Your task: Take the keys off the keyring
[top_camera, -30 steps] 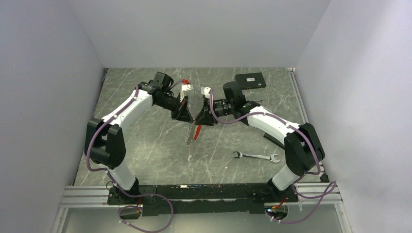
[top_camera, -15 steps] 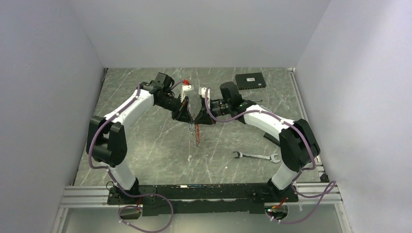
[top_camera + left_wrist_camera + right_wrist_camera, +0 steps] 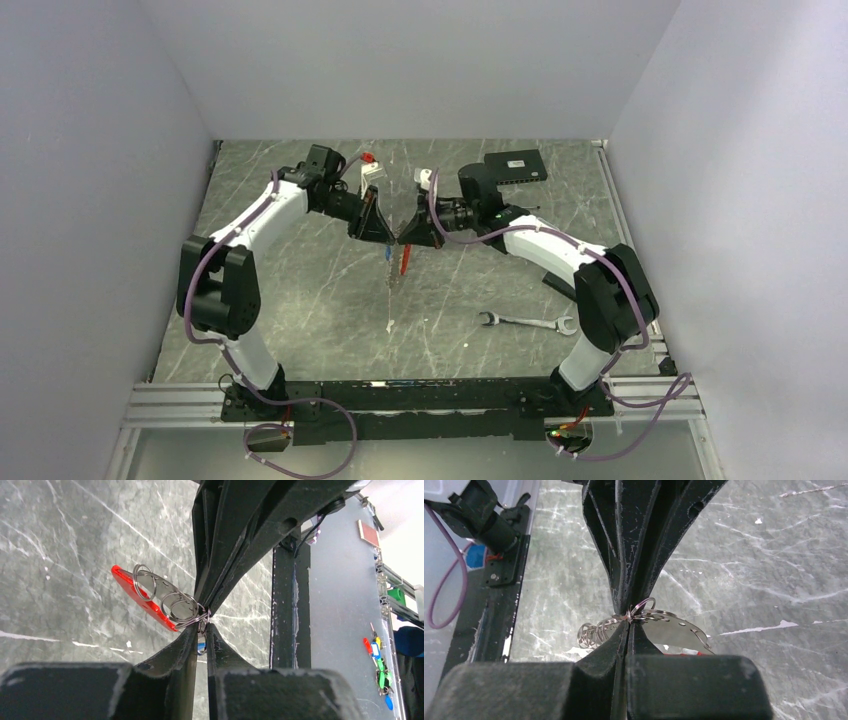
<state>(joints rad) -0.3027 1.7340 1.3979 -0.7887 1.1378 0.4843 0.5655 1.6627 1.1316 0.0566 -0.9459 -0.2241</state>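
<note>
keyring (image 3: 403, 263) hangs, long axis down-frame; right gripper (image 3: 628, 623) pinches it, left gripper (image 3: 201, 630) hold unclear; marbled table (image 3: 300, 300), white walls (image 3: 400, 60).

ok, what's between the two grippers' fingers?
The keyring, pinched where left gripper and right gripper meet tip to tip, its red tag hanging alongside. Both wrist views show it.

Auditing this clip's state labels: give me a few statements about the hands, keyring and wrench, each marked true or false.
1. The left hand and right hand meet at the keyring, held in mid-air. True.
2. The red tag lies flat on the table. False: it hangs from the keyring, above the table.
3. The wrench lies on the table, in neither hand. True.
4. The black box sits at the table's near left corner. False: it is at the far right.
</note>
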